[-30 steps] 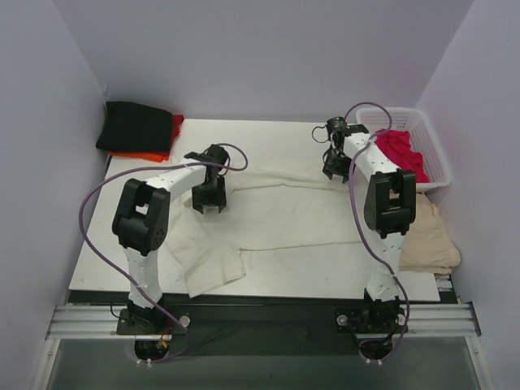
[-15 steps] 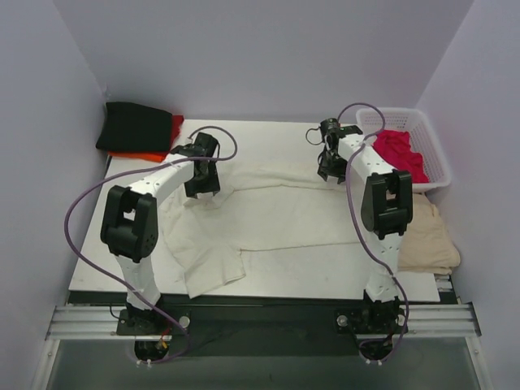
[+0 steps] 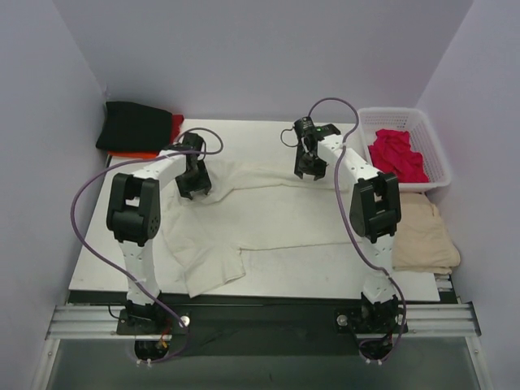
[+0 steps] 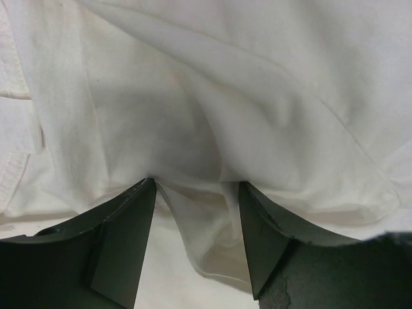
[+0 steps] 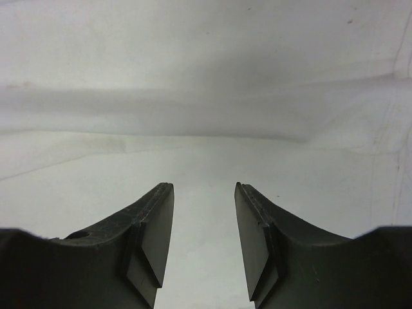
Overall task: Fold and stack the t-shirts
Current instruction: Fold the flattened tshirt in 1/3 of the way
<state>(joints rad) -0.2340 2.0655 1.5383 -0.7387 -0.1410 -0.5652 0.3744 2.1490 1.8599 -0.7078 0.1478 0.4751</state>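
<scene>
The large cream-white t-shirt (image 3: 268, 213) lies spread and rumpled across the table. My left gripper (image 3: 196, 187) is down on its far left part. In the left wrist view the left gripper (image 4: 196, 183) is open, with a raised fold of the cream-white shirt (image 4: 212, 129) between the jaws. My right gripper (image 3: 308, 169) is at the shirt's far edge. In the right wrist view the right gripper (image 5: 204, 185) is open and empty, with the shirt's edge (image 5: 193, 106) just ahead. A folded black shirt (image 3: 134, 125) lies on an orange-red one (image 3: 145, 153) at the far left. A crimson shirt (image 3: 396, 153) lies in the basket.
The white lattice basket (image 3: 434, 150) stands at the far right. A beige cloth (image 3: 422, 236) lies over the table's right edge, in front of the basket. Purple walls close in on the left, back and right. The white table (image 3: 325, 276) shows at the front right.
My left gripper has moved back and left onto the shirt's far left part. My right gripper has moved left along the shirt's far edge, away from the basket.
</scene>
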